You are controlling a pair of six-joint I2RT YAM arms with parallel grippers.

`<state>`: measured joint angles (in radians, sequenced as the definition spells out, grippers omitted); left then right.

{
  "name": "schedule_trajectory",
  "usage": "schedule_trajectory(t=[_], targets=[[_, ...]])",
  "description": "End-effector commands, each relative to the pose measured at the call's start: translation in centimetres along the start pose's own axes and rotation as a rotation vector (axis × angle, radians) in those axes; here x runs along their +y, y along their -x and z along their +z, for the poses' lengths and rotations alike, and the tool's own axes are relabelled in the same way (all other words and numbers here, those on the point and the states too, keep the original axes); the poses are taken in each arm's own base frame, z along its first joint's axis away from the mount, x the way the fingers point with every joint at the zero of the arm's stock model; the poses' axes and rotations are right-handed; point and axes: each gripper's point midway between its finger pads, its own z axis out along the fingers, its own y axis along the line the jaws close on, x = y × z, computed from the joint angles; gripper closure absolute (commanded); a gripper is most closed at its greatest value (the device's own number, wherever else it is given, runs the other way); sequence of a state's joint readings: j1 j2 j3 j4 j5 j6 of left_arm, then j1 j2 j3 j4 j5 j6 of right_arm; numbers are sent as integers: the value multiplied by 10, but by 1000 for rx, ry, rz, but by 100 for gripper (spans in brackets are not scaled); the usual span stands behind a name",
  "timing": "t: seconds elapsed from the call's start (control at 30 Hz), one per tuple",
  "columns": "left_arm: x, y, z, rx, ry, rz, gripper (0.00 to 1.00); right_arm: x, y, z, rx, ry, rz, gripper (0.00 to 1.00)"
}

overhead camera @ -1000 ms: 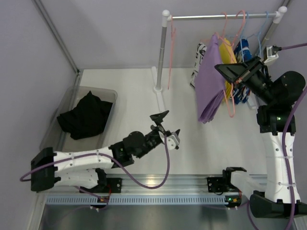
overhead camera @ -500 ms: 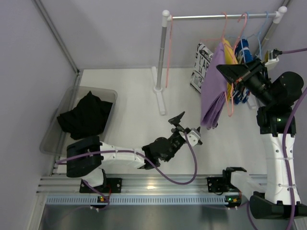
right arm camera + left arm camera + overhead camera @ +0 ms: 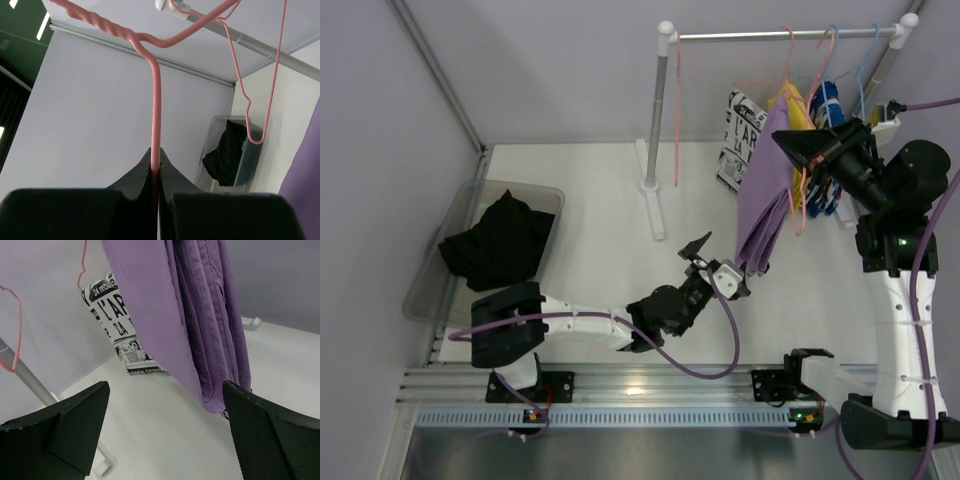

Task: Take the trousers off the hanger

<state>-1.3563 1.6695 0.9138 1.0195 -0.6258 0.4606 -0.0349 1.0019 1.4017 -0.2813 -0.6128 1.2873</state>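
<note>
The lilac trousers [image 3: 763, 190] hang folded over a pink hanger [image 3: 802, 212] at the right end of the rail. My right gripper [image 3: 802, 150] is shut on that hanger's wire stem [image 3: 156, 110], which stands pinched between the jaws [image 3: 155, 167]. My left gripper [image 3: 713, 258] is open, just below and left of the trousers' lower end. In the left wrist view the lilac cloth [image 3: 200, 315] hangs close ahead, its bottom edge by the right finger, with nothing between the fingers [image 3: 165, 390]. The black trousers [image 3: 500, 240] lie in the bin, also seen in the right wrist view [image 3: 227, 150].
The clothes rail [image 3: 780, 35] stands on a white post [image 3: 658, 120] with an empty pink hanger [image 3: 676, 110] near its left end. A black-and-white printed garment [image 3: 738, 130], a yellow one [image 3: 793, 105] and blue hangers [image 3: 828, 100] crowd behind the lilac cloth. The clear bin [image 3: 552, 195] sits at the left.
My left arm has moved a little to the right, to just under the lilac trousers, still open. The right gripper and hanger shifted only slightly.
</note>
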Motion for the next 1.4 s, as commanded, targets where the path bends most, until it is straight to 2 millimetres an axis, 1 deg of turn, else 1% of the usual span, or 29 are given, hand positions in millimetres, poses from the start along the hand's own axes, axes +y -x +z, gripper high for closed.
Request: schedule_trajectory(t=[0.0,0.13,0.17,0.2,0.3,0.43,0.47,0.57,0.6,0.67,0.7,0.73,0.87,0.93,1.07,1.13,1.17,1.23,1.3,1.37], targets=[[4,7,-1,-7,27,-73,1,64,9,-16,-60,168,-114,100],[7,-17,-10,66,47,-62,1,76,10,-18,-63,188,-118,100],[13,-23,-9,83,74,-61,1,78,10,-19,-64,191,-119,100],[14,-28,-9,107,78,-69,1,80,10,-20,-64,192,-120,100],[14,-33,-9,125,75,-68,1,85,10,-23,-67,191,-117,100],[13,-32,-1,109,81,-71,1,90,10,-26,-72,195,-112,100],[16,-31,3,106,92,-77,1,90,9,-27,-74,195,-112,100],[17,-15,14,59,102,-91,1,89,8,-28,-74,190,-108,100],[17,-7,18,37,103,-94,1,88,8,-28,-73,188,-107,100],[12,5,26,5,89,-110,1,84,8,-27,-71,181,-95,100],[11,2,26,10,86,-108,1,84,8,-26,-71,181,-95,100],[8,6,30,2,78,-114,1,84,9,-26,-70,180,-88,100],[-4,1,33,9,42,-125,1,82,8,-24,-66,179,-84,100],[-8,-5,33,26,28,-125,1,81,8,-24,-65,177,-81,100],[-14,-9,33,41,8,-126,1,78,7,-23,-58,176,-70,100],[-17,-17,32,70,5,-123,1,79,8,-21,-57,180,-65,100],[-17,-18,34,80,14,-125,1,80,8,-21,-56,183,-64,100],[-20,-28,33,115,17,-126,1,85,10,-21,-58,193,-67,100],[-18,-30,34,122,34,-123,1,88,10,-22,-59,200,-70,100],[-14,-24,37,105,56,-122,1,89,8,-24,-58,200,-74,100]])
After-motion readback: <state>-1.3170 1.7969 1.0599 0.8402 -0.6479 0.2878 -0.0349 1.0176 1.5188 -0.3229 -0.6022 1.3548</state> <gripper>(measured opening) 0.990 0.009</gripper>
